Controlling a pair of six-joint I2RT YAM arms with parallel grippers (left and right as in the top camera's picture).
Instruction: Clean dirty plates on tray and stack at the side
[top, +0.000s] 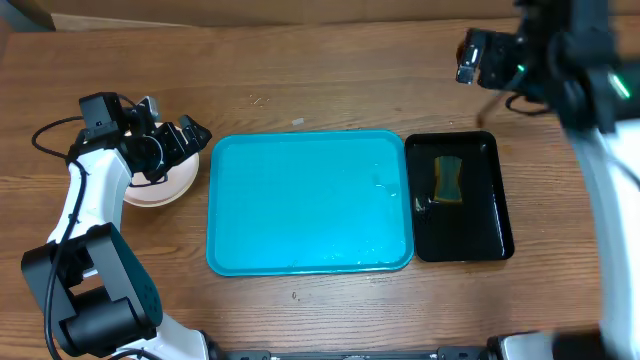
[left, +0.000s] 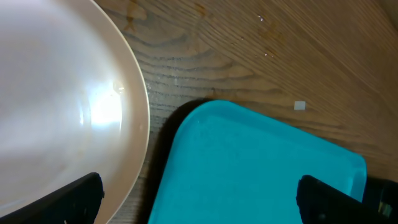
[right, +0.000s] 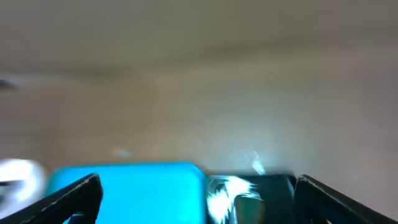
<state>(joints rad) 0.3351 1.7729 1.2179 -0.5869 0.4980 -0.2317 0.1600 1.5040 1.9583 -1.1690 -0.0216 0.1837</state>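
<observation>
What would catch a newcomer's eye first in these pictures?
The big turquoise tray lies bare in the middle of the wooden table. To its right sits a glossy black tray holding a sponge. To its left a white plate rests on the table, with the left gripper above its edge, jaws wide apart.

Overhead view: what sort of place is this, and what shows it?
Probably a robot test bench for dishwashing: two arms at a wooden table, a turquoise tray, a sponge in a black tray.
</observation>
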